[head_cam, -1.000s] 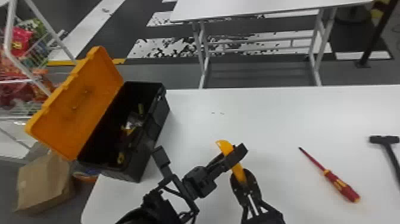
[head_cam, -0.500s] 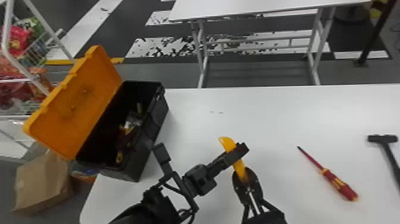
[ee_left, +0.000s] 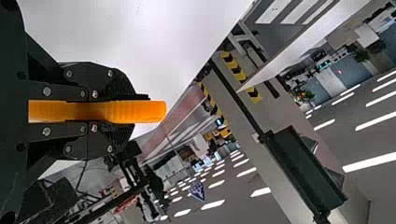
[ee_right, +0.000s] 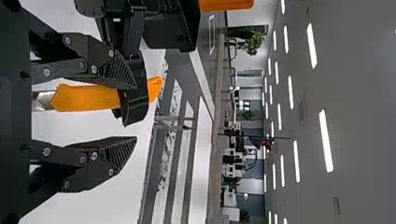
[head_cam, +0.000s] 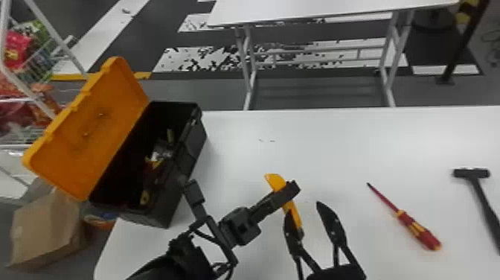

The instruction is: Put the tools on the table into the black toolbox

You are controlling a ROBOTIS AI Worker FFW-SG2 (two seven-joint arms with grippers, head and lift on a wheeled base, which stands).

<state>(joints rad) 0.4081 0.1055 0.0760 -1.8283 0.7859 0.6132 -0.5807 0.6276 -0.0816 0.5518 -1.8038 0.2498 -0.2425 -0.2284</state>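
"Far left?"
"Black toolbox (head_cam: 193,149), lid up."
"Next?"
"Left gripper (ee_left: 136,111), closed on the orange-handled tool (head_cam: 275,181) above the table (head_cam: 335,149), presumably to box it."
"Then?"
"Right gripper (head_cam: 304,210), spread wide, holding nothing, likely to free the tool; beyond, screwdriver (head_cam: 418,232), hammer (head_cam: 471,173)."

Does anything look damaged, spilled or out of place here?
The white floor striping beneath the far table looks patchy, with dark flecks, perhaps worn paint. The black toolbox sits askew on the near table. I see no spill.
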